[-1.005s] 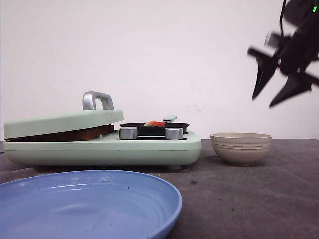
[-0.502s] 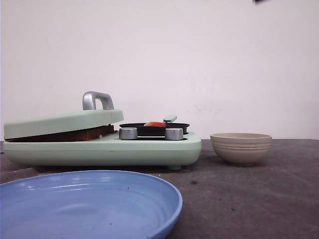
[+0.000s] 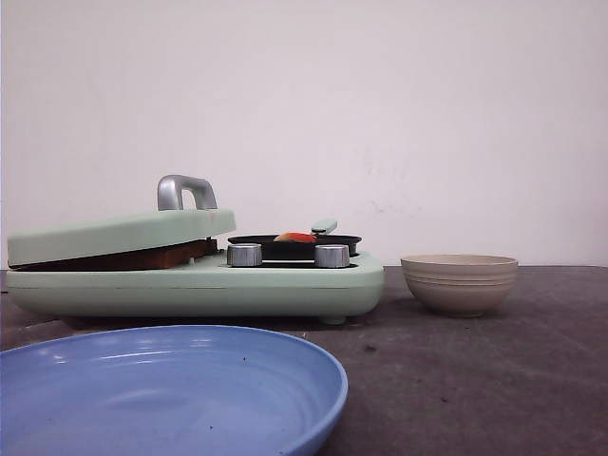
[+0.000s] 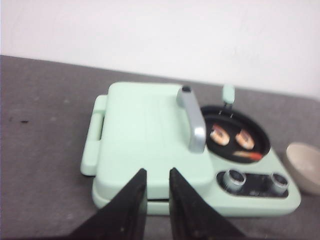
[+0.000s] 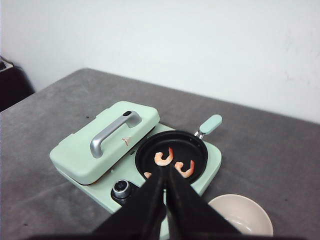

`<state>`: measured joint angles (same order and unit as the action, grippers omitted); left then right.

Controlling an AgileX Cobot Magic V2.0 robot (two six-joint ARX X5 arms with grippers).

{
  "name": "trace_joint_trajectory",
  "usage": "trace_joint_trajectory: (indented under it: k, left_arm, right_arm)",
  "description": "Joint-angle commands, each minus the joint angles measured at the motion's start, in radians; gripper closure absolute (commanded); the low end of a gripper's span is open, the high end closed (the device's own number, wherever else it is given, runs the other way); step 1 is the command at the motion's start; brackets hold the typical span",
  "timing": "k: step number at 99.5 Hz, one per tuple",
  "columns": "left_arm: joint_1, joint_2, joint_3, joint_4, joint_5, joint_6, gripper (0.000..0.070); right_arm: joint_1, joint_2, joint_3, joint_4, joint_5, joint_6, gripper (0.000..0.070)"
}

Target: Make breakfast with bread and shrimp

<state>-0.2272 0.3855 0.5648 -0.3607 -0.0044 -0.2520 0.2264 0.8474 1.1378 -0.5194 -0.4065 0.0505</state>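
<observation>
Pale mint-green breakfast cooker [image 3: 195, 280], one unit, on the dark grey counter [image 3: 475, 380]; its hinged press lid [image 4: 147, 135] with brushed-metal bar handle [image 4: 192, 120] lies tilted, not fully down, over a brown-crusted slice of bread [image 3: 142, 256] whose edge shows in the gap. A small reddish mark [image 5: 126, 141] on the lid beside the handle is too small to read; no other lettering is legible. Small round black frying pan [image 5: 171, 157] with mint handle [image 5: 210, 123] sits on the cooker beside the lid, holding curled orange-and-pale shrimp [image 5: 163, 158], ahead of the right gripper [image 5: 166, 175] and partly behind its fingertips. Two silver control knobs [image 3: 244, 254] on the front edge. Beige ribbed bowl [image 3: 460, 282] stands apart from the cooker's end, with bare counter between and around it. Blue shallow plate [image 3: 171, 389] nearest the front camera. Left gripper [image 4: 157, 177] hovers above the lid's near edge, its dark fingers [image 4: 135, 192] released with a narrow gap, grasping nothing. Right gripper is raised well above the cooker, angled downward, fingers [image 5: 152, 195] clenched together, empty.
</observation>
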Motion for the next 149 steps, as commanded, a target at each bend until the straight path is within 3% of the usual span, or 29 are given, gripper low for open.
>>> trace_joint_trajectory:
  k: [1, 24, 43, 59, 89, 104, 149]
  left_arm:
    - [-0.002, -0.006, -0.012, 0.026, -0.004, -0.031, 0.07]
    - [-0.002, -0.087, -0.078, 0.073, -0.037, -0.106, 0.07]
    - [-0.002, -0.161, -0.122, 0.033, -0.047, -0.167, 0.07]
    - [-0.003, -0.215, -0.135, -0.063, -0.058, -0.176, 0.07]
    - [-0.003, -0.249, -0.135, -0.067, -0.093, -0.188, 0.07]
    - [-0.003, -0.249, -0.135, -0.071, -0.093, -0.187, 0.07]
    - [-0.003, -0.249, -0.135, -0.066, -0.093, -0.187, 0.07]
  right_arm:
    - [0.006, -0.072, -0.099, 0.045, 0.025, -0.029, 0.07]
    - [0.006, -0.318, -0.463, 0.129, 0.068, 0.004, 0.07]
    - [0.006, -0.476, -0.612, 0.111, 0.076, 0.055, 0.07]
    - [0.006, -0.567, -0.641, 0.074, 0.123, 0.067, 0.07]
    - [0.006, -0.588, -0.641, 0.077, 0.127, 0.084, 0.07]
    - [0.006, -0.588, -0.641, 0.077, 0.128, 0.14, 0.07]
    - [0.006, -0.589, -0.641, 0.077, 0.126, 0.14, 0.07]
